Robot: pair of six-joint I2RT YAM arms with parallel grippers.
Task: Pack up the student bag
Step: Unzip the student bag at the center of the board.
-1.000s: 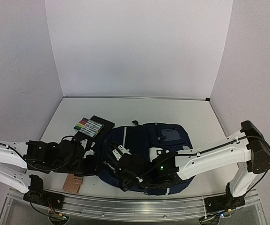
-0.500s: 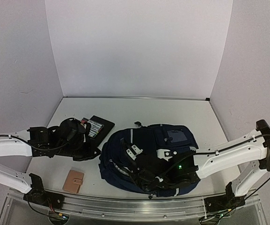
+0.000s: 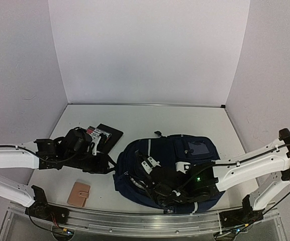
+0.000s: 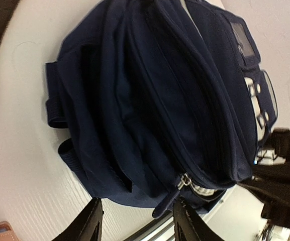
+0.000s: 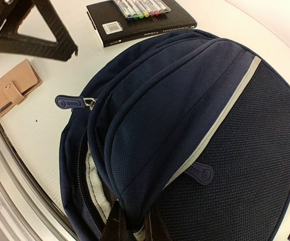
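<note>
White table (image 3: pixel 185 118), pale walls (image 3: pixel 150 50) on 3 sides. A black book (image 5: pixel 134 27) w/ markers (image 5: pixel 139 7) is seen at rear-left, a tan wallet (image 3: pixel 79 194) near the front edge. Vs. 1 sec ago, the student bag (image 3: pixel 185 160) is found shifted rightward; the left gripper (image 4: pixel 137 223), then closed at its edge, is now parted, empty. The bag is laid just beyond that claw, zip pull (image 4: pixel 166 203) nearest. Its opening's rim is pinched tight by the right gripper (image 5: pixel 134 228).

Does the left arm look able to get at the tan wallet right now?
Probably yes: the tan wallet lies uncovered close beside the left tool, which stands open, and nothing sits between them.
</note>
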